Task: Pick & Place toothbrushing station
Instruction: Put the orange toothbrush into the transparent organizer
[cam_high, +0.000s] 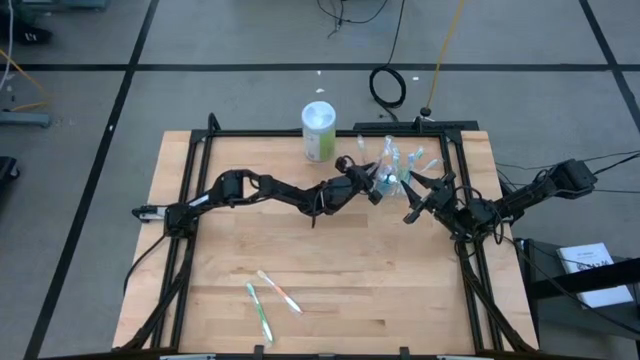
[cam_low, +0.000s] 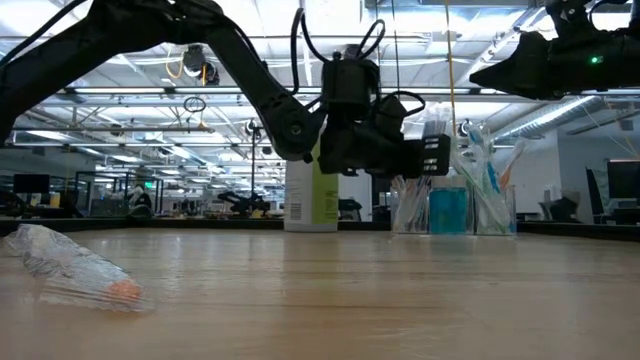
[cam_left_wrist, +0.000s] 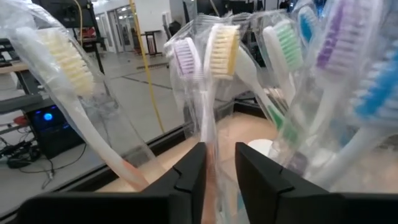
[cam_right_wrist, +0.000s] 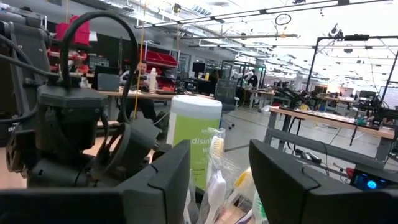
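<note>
Fingers (cam_left_wrist: 186, 180) astride wrapped toothbrush (cam_left_wrist: 214, 93)

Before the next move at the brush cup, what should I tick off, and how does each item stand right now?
1. Left hand straddles one wrapped toothbrush: ok.
2. Left hand closed on it: not ok, a gap shows beside the handle.
3. Right hand open and apart from the left hand: ok.
4. Cup upright: ok.
5. Neighbouring wrappers free of the chosen brush: cannot tell, they crowd together.
6. Canister upright, apart from both hands: ok.
</note>
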